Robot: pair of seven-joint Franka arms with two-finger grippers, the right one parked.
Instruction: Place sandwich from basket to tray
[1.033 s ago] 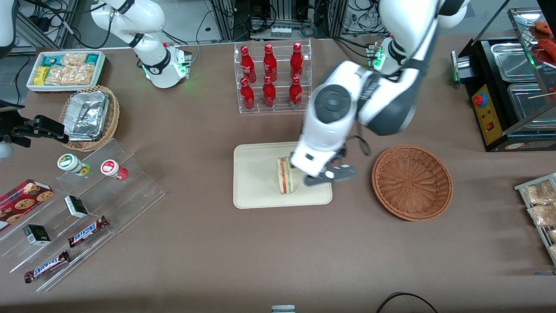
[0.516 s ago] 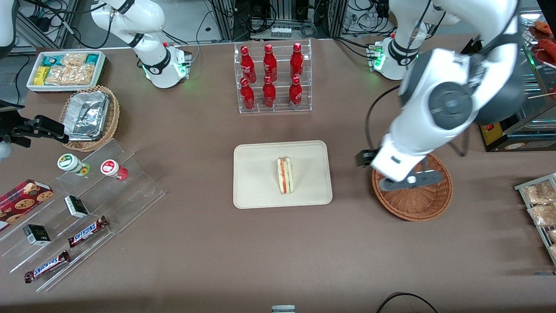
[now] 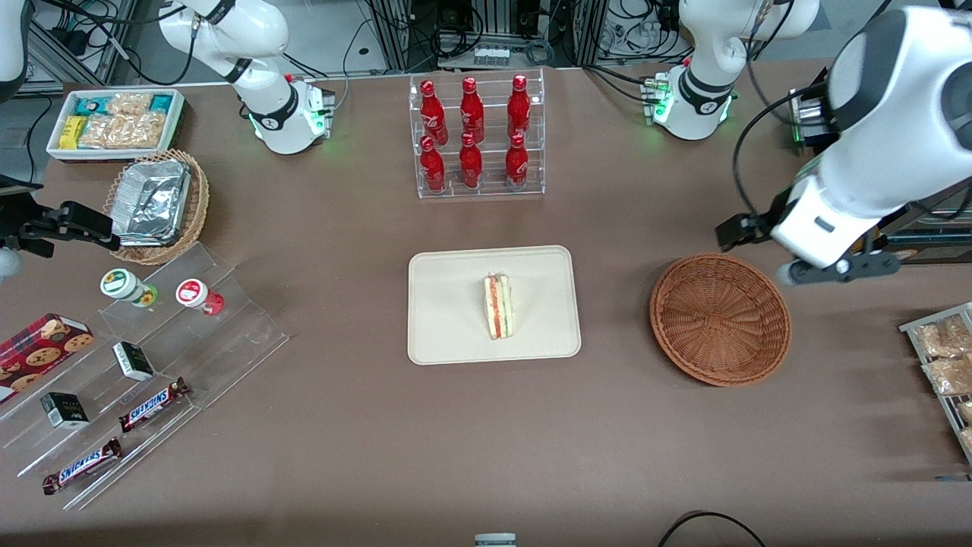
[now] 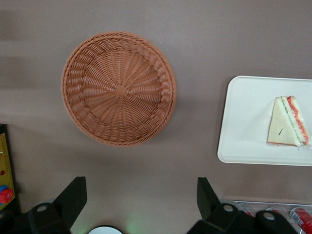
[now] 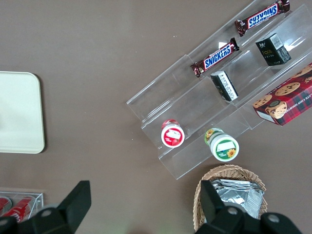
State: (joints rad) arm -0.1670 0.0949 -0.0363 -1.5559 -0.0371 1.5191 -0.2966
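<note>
The sandwich point(image 3: 499, 307) lies on the cream tray point(image 3: 456, 289) with its red, orange and green cut edge showing. The wrist view has the same sandwich point(image 4: 288, 122) on the tray point(image 4: 246, 117). The reddish-brown basket point(image 3: 720, 319) sits beside the tray, toward the working arm's end, and holds nothing; its woven floor is bare in the wrist view of the basket point(image 4: 119, 87). My gripper point(image 3: 824, 262) hangs high above the table, just off the basket's rim and farther from the front camera. In the wrist view the gripper point(image 4: 140, 187) is open, with only bare table between its fingers.
A clear rack of red bottles point(image 3: 476, 137) stands farther back than the tray. A black appliance point(image 3: 888, 167) and a wire rack of snack packets point(image 3: 945, 357) sit at the working arm's end. Acrylic display steps point(image 3: 152, 365) and a foil-filled basket point(image 3: 156, 205) are at the parked arm's end.
My gripper left the sandwich on the tray, swept across the basket toward the working arm's end and rose. The sandwich has stayed where it was.
</note>
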